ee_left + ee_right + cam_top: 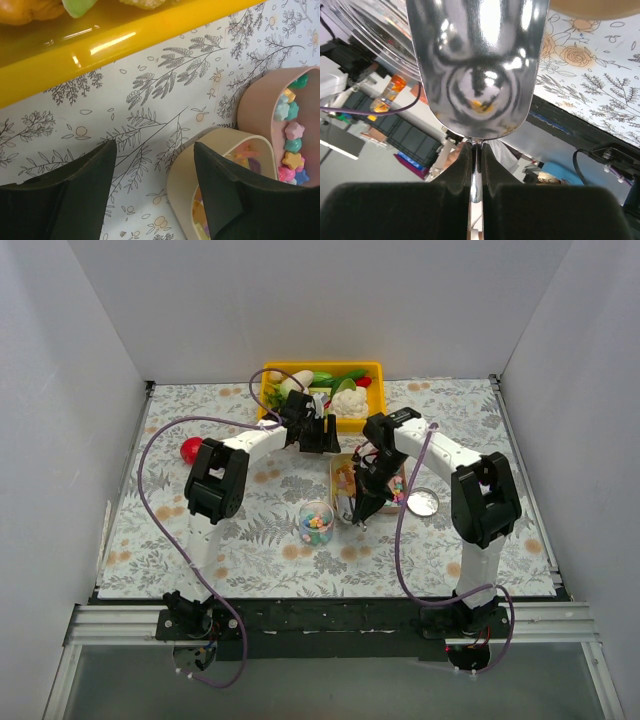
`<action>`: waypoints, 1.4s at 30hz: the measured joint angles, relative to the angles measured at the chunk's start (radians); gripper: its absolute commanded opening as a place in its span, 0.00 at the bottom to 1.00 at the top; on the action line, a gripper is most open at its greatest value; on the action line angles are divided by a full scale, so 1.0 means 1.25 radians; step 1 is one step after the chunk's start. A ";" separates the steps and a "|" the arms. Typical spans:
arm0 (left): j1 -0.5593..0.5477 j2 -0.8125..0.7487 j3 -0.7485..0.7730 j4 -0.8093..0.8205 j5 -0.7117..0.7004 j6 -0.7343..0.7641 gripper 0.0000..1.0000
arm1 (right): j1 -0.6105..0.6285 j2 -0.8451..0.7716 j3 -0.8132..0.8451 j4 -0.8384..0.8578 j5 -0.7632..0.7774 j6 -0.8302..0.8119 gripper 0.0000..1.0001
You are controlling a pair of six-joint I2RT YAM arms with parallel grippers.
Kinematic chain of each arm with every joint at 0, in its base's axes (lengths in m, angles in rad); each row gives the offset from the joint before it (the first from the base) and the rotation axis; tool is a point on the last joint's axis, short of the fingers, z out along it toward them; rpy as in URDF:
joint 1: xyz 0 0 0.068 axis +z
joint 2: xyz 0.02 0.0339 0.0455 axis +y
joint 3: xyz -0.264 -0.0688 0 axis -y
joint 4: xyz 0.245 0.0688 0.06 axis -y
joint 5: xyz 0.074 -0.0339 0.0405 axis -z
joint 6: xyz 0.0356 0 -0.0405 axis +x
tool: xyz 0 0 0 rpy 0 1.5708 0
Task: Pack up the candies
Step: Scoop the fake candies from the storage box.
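- Top view: the right gripper [362, 508] is hovering at the near end of the beige tray [334, 465], just beside the clear jar [304, 515], probably to move candies [317, 526]. Some are sitting in the jar, others in the tray.
- Left wrist: the left gripper [155, 150] is hanging wide open and empty between the yellow bin [100, 50] and the tray.
- Right wrist: the fingers [455, 195] are pinching the thin handle of a metal scoop [477, 65], which is looking nearly empty.

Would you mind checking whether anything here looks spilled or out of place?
Only the red ball stands out: it lies alone on the cloth at the left, apart from the yellow bin of toy vegetables. No candies look spilled, though the busy pattern could hide some.
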 measured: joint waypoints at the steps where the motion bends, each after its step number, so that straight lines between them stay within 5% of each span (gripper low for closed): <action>1: 0.000 0.000 0.000 0.006 0.001 0.005 0.65 | -0.010 0.006 0.001 0.000 -0.007 -0.001 0.01; 23: -0.022 -0.001 -0.044 0.122 -0.009 0.042 0.64 | -0.080 0.085 -0.012 0.002 -0.088 0.002 0.01; 42: -0.034 -0.027 -0.117 0.215 -0.037 0.054 0.62 | -0.143 0.197 0.122 -0.015 -0.081 0.031 0.01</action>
